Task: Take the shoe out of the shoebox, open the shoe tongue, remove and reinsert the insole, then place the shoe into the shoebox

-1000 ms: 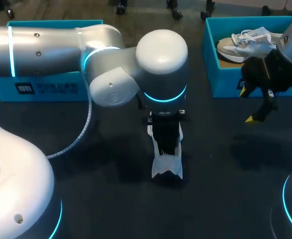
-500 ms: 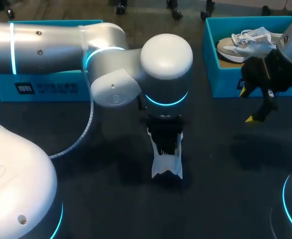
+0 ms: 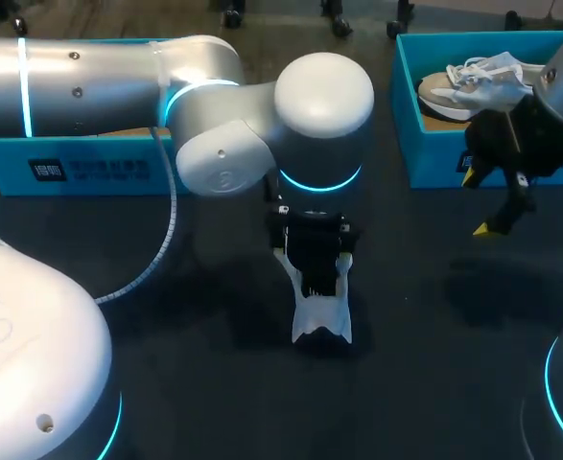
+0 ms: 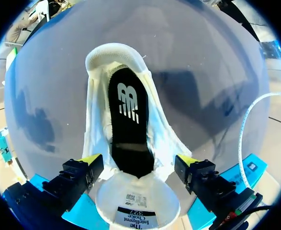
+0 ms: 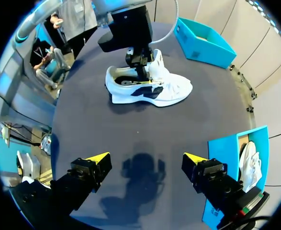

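Observation:
A white shoe (image 3: 321, 314) stands on the dark table (image 3: 214, 364) at the middle. My left gripper (image 3: 312, 261) hangs right over its opening. In the left wrist view, that gripper (image 4: 138, 161) is open, with its yellow tips touching the shoe's collar on either side. The black insole (image 4: 129, 115) lies inside, and the white tongue (image 4: 138, 203) is folded back under the gripper. My right gripper (image 3: 492, 203) hangs open and empty over the table by the right shoebox (image 3: 434, 153). The right wrist view shows the shoe (image 5: 152, 88) ahead of it.
A second blue shoebox (image 3: 89, 158) stands at the back left behind my left arm. The right shoebox holds another pale shoe (image 3: 473, 81). In the right wrist view, bare table lies below the open gripper (image 5: 146, 159).
My left gripper has opened at the shoe's collar and its wrist has shifted slightly. The shoe and my right arm have stayed where they were.

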`<act>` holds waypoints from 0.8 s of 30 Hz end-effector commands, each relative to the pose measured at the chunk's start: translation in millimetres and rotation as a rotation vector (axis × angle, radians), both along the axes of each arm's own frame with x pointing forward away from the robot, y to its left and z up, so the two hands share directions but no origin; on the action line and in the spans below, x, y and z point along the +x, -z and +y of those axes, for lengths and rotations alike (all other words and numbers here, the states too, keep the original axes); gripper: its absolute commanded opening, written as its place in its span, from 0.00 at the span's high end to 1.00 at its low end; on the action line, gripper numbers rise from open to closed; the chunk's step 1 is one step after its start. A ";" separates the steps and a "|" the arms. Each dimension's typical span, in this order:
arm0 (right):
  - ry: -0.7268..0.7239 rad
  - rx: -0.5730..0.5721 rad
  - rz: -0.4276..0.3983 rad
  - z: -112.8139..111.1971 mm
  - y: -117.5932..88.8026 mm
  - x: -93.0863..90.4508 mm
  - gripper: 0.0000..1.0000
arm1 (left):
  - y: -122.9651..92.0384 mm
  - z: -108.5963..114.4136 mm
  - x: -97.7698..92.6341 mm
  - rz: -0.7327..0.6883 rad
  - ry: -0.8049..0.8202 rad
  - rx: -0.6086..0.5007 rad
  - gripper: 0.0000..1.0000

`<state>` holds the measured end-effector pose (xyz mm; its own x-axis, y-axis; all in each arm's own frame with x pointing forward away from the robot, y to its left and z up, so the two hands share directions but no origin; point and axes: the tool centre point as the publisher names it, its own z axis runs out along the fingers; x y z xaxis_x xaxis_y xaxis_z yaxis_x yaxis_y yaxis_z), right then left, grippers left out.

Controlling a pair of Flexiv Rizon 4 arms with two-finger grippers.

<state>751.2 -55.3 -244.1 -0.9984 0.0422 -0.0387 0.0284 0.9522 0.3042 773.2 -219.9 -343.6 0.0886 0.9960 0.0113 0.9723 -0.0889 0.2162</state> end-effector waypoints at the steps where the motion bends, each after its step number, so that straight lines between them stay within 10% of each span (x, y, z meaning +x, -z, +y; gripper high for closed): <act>1: 0.001 -0.001 -0.001 0.0 0.7 -0.6 0.00 | -0.3 -0.1 5.8 0.011 0.001 0.006 0.00; 24: 0.001 -0.001 -0.001 0.0 0.7 -0.6 0.00 | -47.3 0.0 63.2 0.023 -0.061 -0.037 0.00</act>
<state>751.2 -55.3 -244.1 -0.9984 0.0422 -0.0388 0.0284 0.9522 0.3042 829.4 -222.4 -302.6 0.0277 0.9993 -0.0266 0.9777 -0.0216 0.2091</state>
